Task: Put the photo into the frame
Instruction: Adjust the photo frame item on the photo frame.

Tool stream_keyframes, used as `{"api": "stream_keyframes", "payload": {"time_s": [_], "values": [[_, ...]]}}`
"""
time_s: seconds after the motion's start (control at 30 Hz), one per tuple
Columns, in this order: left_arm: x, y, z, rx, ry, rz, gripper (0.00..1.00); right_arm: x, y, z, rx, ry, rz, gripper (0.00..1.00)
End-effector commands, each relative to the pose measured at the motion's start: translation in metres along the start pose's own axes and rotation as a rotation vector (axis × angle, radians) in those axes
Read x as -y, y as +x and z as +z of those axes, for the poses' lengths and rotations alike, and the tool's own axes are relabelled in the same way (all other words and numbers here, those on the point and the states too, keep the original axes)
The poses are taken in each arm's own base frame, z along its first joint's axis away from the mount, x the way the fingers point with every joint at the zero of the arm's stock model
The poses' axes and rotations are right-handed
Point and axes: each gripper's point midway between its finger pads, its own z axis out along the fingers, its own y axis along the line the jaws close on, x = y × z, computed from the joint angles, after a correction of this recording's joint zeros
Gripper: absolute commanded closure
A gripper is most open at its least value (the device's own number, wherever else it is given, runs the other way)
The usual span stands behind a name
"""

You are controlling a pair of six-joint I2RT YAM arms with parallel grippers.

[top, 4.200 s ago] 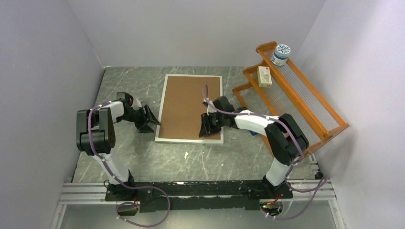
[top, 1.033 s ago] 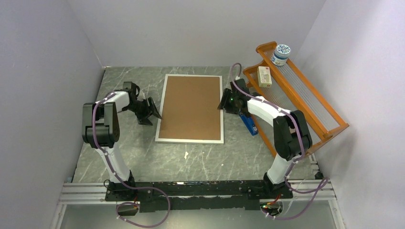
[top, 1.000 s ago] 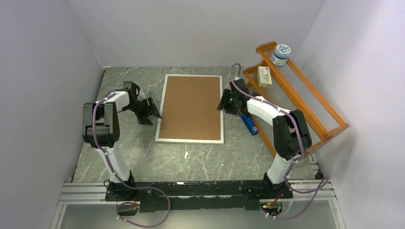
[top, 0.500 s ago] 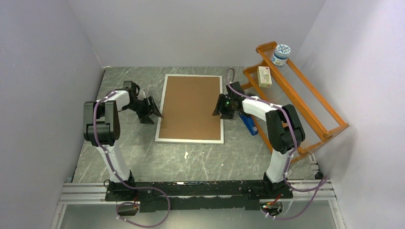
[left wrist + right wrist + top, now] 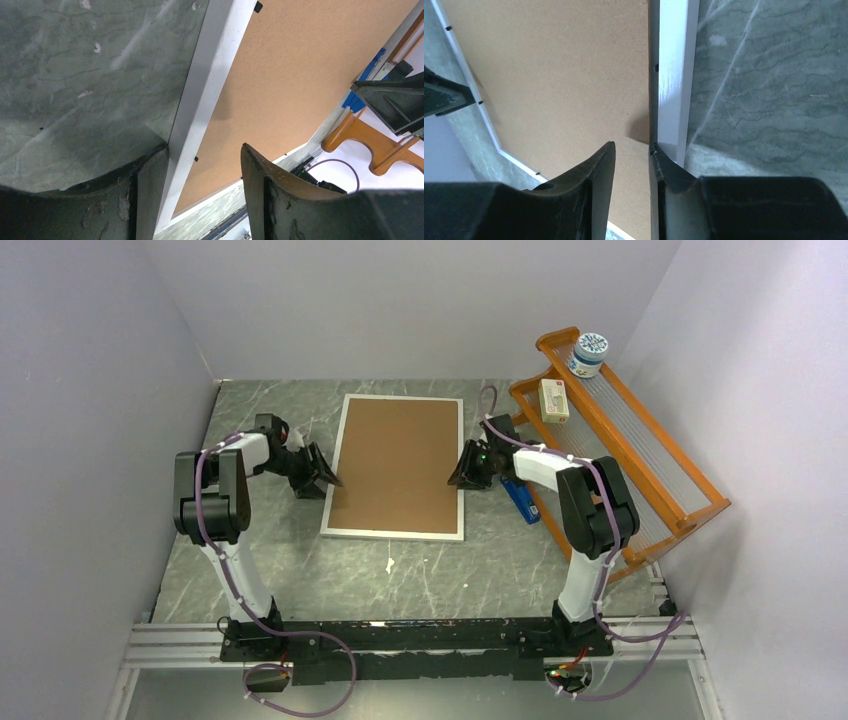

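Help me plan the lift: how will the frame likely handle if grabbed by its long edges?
Probably stiff: the frame keeps a straight rim and the backing board sits flat in it. Likely slippery: the rim looks smooth and glossy, giving the left gripper and right gripper little purchase. Broad and flat, it may tilt if raised from one side.

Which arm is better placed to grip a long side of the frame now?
Left, probably. The open left gripper straddles the frame rim, one finger outside, one over the backing board. The right gripper sits narrower, mostly over the board, not around the rim.
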Motion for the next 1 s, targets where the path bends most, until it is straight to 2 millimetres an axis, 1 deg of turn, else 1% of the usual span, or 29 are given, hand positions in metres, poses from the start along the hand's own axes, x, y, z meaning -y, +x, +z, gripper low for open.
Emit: {"api": "stream_keyframes", "payload": {"time_s": [0.0,0.07,0.13,0.2,0.3,0.33,0.4,0.47,0.53,0.63,0.73,0.8,0.83,0.87,0.97], "values": [[-0.009,0.015,0.024,-0.049,0.007,-0.003,0.39,-0.052,0.018,0.006,-0.068,-0.273,-0.043,0.67],[-0.011,0.016,0.024,-0.045,-0.005,-0.004,0.38,-0.051,0.017,0.008,-0.063,-0.264,-0.043,0.67],[-0.012,0.015,0.023,-0.041,-0.011,-0.008,0.38,-0.043,0.017,0.010,-0.051,-0.215,-0.047,0.67],[-0.012,0.015,0.024,-0.039,-0.012,-0.009,0.38,-0.025,0.016,0.015,-0.031,-0.111,-0.038,0.70],[-0.015,0.013,0.022,-0.024,-0.037,-0.009,0.38,0.003,0.014,0.018,0.011,0.085,-0.094,0.73],[-0.016,0.012,0.020,-0.017,-0.054,-0.009,0.38,0.008,0.012,0.016,0.028,0.145,-0.120,0.73],[-0.020,0.008,0.014,0.008,-0.104,-0.009,0.36,0.013,0.001,0.003,0.087,0.246,-0.140,0.65],[-0.022,0.002,0.008,0.036,-0.137,0.002,0.34,0.012,-0.014,-0.012,0.152,0.295,-0.139,0.56],[-0.020,-0.003,0.003,0.060,-0.149,0.021,0.32,0.006,-0.030,-0.027,0.213,0.318,-0.154,0.50],[-0.013,-0.009,-0.001,0.069,-0.130,0.050,0.29,-0.011,-0.046,-0.039,0.258,0.282,-0.180,0.46],[-0.008,-0.014,-0.003,0.072,-0.116,0.065,0.28,-0.027,-0.052,-0.045,0.283,0.229,-0.185,0.45],[-0.006,-0.018,-0.004,0.082,-0.115,0.072,0.27,-0.030,-0.054,-0.045,0.296,0.216,-0.179,0.42],[-0.004,-0.020,-0.005,0.088,-0.115,0.077,0.27,-0.027,-0.054,-0.043,0.284,0.223,-0.175,0.41],[-0.005,-0.022,-0.005,0.090,-0.120,0.078,0.27,-0.019,-0.051,-0.036,0.255,0.252,-0.164,0.41],[-0.006,-0.025,-0.006,0.093,-0.133,0.089,0.27,-0.008,-0.043,-0.023,0.192,0.288,-0.160,0.41]]}}
